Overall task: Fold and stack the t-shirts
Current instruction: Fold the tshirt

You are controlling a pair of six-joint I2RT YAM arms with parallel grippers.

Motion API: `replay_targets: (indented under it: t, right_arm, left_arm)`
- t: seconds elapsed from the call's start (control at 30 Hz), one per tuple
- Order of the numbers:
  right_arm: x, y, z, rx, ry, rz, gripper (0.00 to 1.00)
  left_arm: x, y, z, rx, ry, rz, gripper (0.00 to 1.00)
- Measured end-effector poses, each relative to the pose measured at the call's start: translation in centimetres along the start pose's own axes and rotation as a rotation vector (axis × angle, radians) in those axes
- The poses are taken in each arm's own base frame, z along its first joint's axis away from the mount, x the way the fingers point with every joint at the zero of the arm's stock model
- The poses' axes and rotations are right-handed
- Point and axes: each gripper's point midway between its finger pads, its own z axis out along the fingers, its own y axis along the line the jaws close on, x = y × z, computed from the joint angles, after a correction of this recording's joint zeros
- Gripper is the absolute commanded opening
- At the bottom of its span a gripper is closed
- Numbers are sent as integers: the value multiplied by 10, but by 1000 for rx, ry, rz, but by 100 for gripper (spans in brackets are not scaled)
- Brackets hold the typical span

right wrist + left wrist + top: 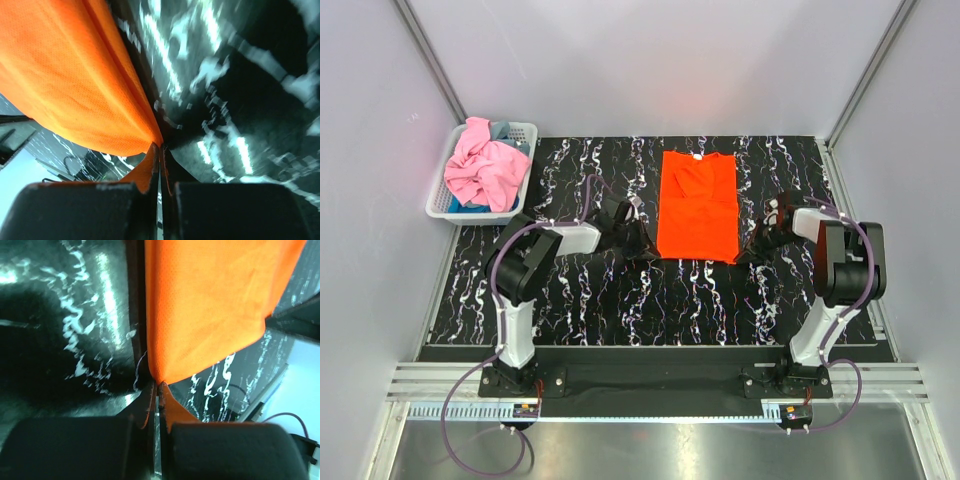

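The orange t-shirt lies as a long rectangle on the black marbled table, collar at the far end. My left gripper is at its near left corner, and in the left wrist view it is shut on the orange cloth. My right gripper is at the near right corner, and the right wrist view shows it shut on the orange hem. The pink t-shirt is crumpled in the basket, with the blue-grey t-shirt partly hidden under it.
The white lattice basket stands at the table's far left corner. Grey walls close in the table on three sides. Both arm bases sit at the near edge.
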Motion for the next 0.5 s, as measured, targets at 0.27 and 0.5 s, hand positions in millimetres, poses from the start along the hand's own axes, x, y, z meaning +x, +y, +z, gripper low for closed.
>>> replay_targets:
  t: [0.27, 0.5]
  right_arm:
    - [68, 15, 7, 8, 75, -66, 0]
    - [114, 12, -7, 24, 89, -61, 0]
  left_arm:
    - [34, 29, -44, -135, -4, -6, 0]
    - [97, 49, -86, -170, 39, -5, 0]
